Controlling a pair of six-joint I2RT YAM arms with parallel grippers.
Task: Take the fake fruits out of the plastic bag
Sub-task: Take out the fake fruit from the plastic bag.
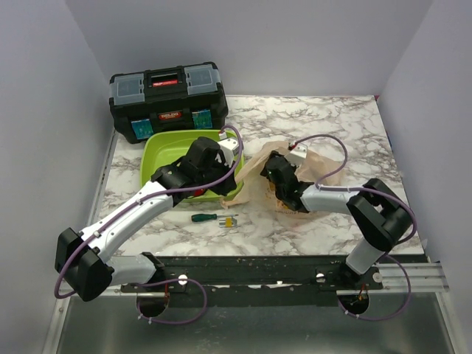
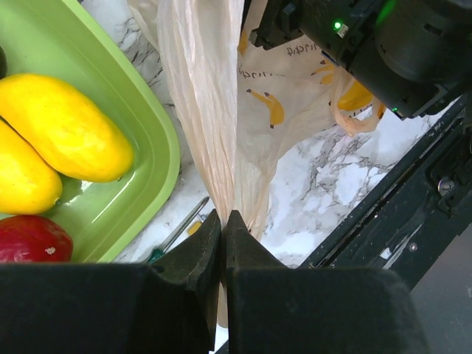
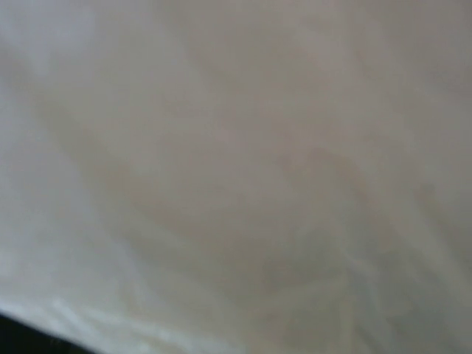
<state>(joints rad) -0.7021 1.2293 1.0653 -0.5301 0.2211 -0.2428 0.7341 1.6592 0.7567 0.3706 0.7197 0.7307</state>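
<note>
The peach plastic bag [image 1: 322,168] lies crumpled right of the lime-green tray [image 1: 158,151]. My left gripper [image 1: 234,166] is shut on a gathered fold of the bag [image 2: 214,110], with its jaws [image 2: 223,218] pinching the film above the table. My right gripper [image 1: 276,177] is buried in the bag's mouth, and its fingers are hidden. The right wrist view shows only blurred pale film [image 3: 236,177]. Two yellow oblong fruits [image 2: 70,125] lie in the tray [image 2: 158,140] beside a red glossy piece [image 2: 29,240]. An orange-yellow shape [image 2: 355,96] shows through the bag.
A green-handled screwdriver [image 1: 214,217] lies on the marble in front of the tray, below my left fingers [image 2: 177,228]. A black toolbox [image 1: 168,99] stands at the back left. White walls close in on three sides. A black rail [image 1: 295,269] runs along the near edge.
</note>
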